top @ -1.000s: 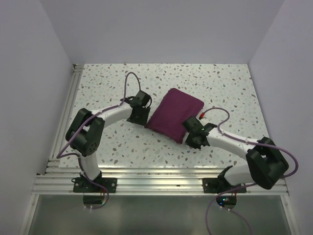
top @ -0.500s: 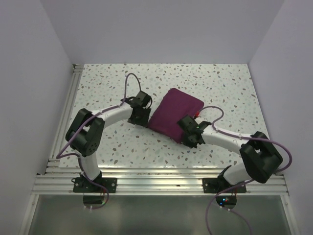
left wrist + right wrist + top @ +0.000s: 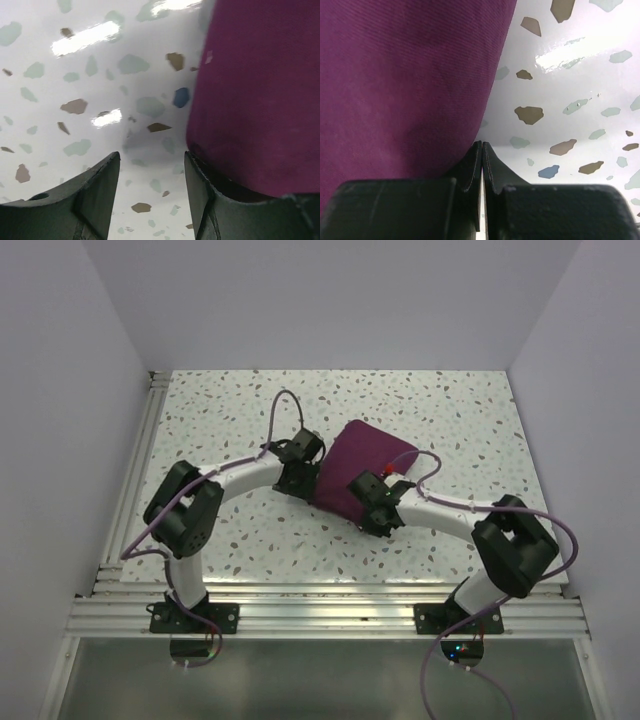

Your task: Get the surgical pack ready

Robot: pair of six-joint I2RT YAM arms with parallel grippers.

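Both arms have closed in on the plum-maroon folded fabric bundle (image 3: 365, 455), lying mid-table on the white speckled tabletop (image 3: 200, 410). Left wrist: left gripper (image 3: 151, 165) spread, one finger against the cloth edge. Right wrist: right gripper (image 3: 481, 150) clenched, fingers pressed together beside the fine-woven cloth.

- Your surgical pack (image 3: 365, 450) is plain plum-maroon, showing a fine ribbed weave in the right wrist view.
- Your table (image 3: 220, 410) is glossy white terrazzo, flecked grey-green and brown. One blue chip (image 3: 181, 97) lies at about 1 o'clock from the left gripper (image 3: 151, 160).
- The left gripper and right gripper (image 3: 481, 150) are both matte black.
- The left arm (image 3: 240, 478) and right arm (image 3: 440, 515) have white links, black joints and purple cables (image 3: 284, 393).
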